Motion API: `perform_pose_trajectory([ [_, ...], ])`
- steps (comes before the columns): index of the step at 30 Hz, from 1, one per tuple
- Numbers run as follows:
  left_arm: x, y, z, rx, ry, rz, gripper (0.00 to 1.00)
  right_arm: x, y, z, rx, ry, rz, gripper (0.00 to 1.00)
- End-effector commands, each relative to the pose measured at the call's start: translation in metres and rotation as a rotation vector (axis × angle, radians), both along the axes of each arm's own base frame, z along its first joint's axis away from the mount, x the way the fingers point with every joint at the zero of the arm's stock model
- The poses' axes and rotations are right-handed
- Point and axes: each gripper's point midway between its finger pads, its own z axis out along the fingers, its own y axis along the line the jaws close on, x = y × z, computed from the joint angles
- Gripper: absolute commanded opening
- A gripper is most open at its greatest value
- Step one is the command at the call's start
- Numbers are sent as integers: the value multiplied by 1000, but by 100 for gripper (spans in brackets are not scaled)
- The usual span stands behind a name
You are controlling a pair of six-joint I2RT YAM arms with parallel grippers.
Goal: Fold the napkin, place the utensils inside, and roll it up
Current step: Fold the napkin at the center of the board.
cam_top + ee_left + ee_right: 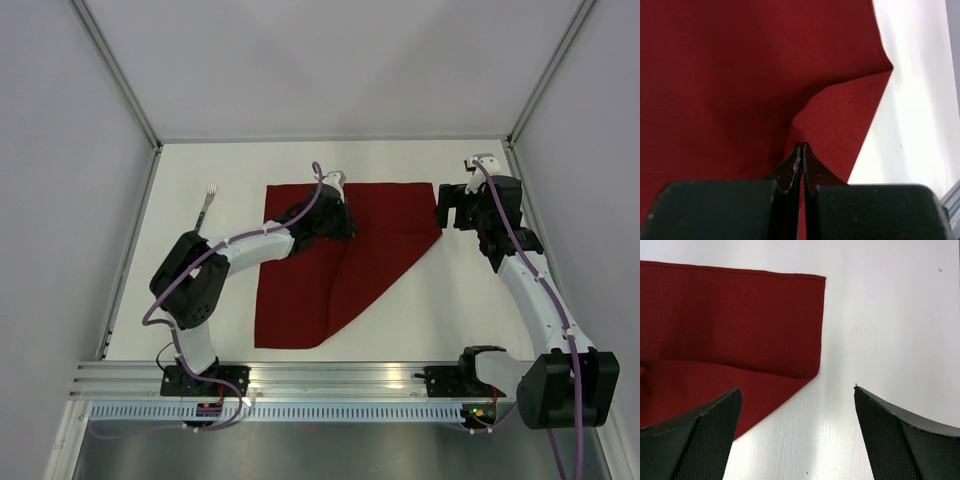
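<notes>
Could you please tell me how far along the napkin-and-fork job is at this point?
Nothing is finished yet. In hand: the left gripper is shut on a corner of the napkin, drawn over the cloth in a partial diagonal fold; the right gripper hangs open by the napkin's right corner. Left: finishing the fold, placing the fork, which lies on the table left of the napkin, and rolling.

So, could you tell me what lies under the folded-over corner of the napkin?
Only the lower layer of the napkin shows beneath the flap pinched by the left gripper. The fork lies apart, left of the cloth. Anything between the layers is hidden.
</notes>
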Motion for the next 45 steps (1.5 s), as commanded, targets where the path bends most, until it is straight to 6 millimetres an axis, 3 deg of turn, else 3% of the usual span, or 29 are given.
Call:
perform_pose_trajectory([
  [1, 18, 21, 26, -97, 41, 34, 2, 1, -1, 12, 6, -36, -12, 98],
  [9, 70, 88, 19, -82, 83, 161, 2, 0, 0, 12, 8, -36, -6, 98],
  [18, 115, 136, 19, -70, 103, 238, 2, 0, 2, 11, 11, -31, 2, 98],
  [29, 155, 178, 21, -75, 109, 306, 2, 0, 2, 10, 11, -28, 6, 98],
  [45, 178, 212, 12, -81, 135, 349, 2, 2, 2, 3, 8, -10, 9, 98],
])
